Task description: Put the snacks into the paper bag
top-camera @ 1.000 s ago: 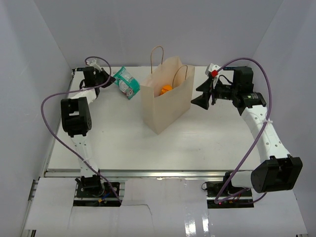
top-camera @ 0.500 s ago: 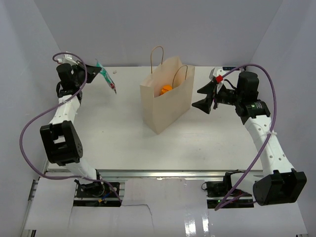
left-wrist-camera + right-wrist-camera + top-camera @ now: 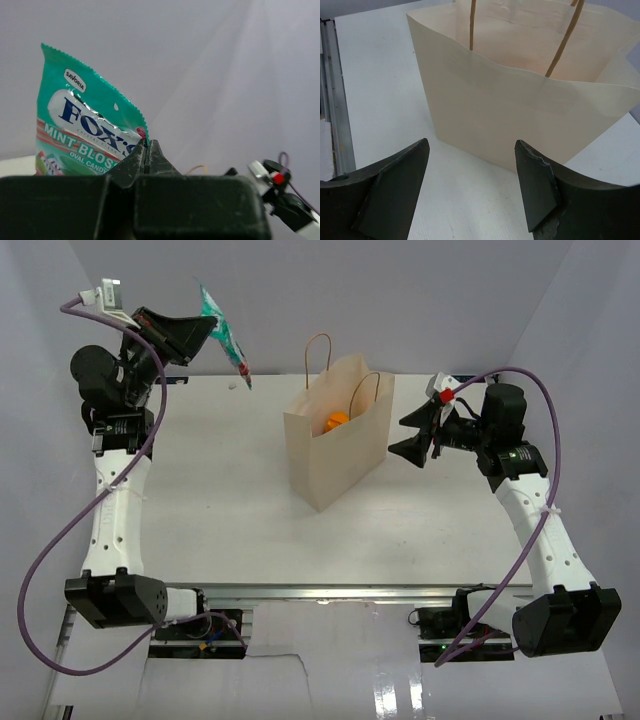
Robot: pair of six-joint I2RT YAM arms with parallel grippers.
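Observation:
The tan paper bag point(image 3: 338, 440) stands upright mid-table with its mouth open; an orange-yellow pouch point(image 3: 337, 421) shows inside. My left gripper point(image 3: 205, 328) is raised high at the far left, shut on the corner of the teal-green packet point(image 3: 227, 337), which hangs in the air left of the bag. In the left wrist view the packet point(image 3: 85, 130) stands above the closed gripper point(image 3: 148, 145). My right gripper point(image 3: 406, 433) is open and empty just right of the bag, facing its side point(image 3: 520, 120). The purple and pink-red packets are out of view.
The bag's two looped handles point(image 3: 318, 355) stick up above its rim. White walls close in the table at the left, back and right. A metal rail point(image 3: 320, 590) runs along the near edge.
My left arm has lifted the teal-green packet off the table's far left and swung it high up. My right gripper stayed beside the bag, shifting only slightly.

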